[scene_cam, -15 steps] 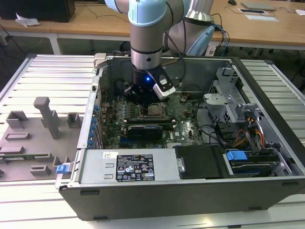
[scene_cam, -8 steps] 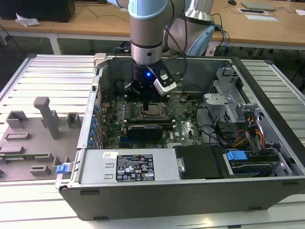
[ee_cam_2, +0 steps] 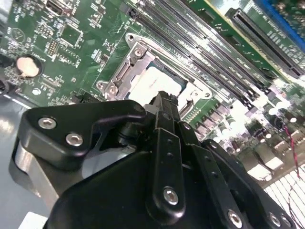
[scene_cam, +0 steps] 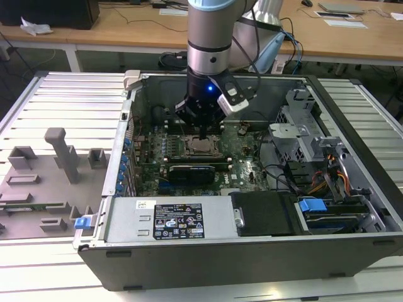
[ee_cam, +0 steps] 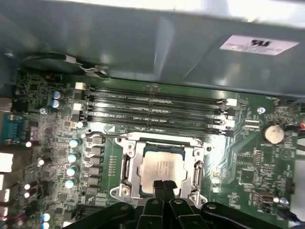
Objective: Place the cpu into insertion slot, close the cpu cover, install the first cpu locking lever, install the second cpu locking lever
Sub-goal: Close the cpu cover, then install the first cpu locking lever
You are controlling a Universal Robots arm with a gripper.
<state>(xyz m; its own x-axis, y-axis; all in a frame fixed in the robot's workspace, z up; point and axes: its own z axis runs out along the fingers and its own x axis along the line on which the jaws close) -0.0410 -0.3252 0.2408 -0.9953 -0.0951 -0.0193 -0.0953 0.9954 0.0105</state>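
Judging your progress, you had the small silvery-grey square cpu point(ee_cam: 162, 166) seated in the black square insertion slot point(ee_cam: 162, 144) at the exterior view's centre, the thin metal cpu cover point(ee_cam: 131, 167) down over it, and the black gripper point(ee_cam: 164, 182), pincer together and empty, at its edge; whether the levers were latched was unclear.

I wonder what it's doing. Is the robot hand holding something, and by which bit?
Nothing. The gripper is shut and empty, its tips at the edge of the cpu.
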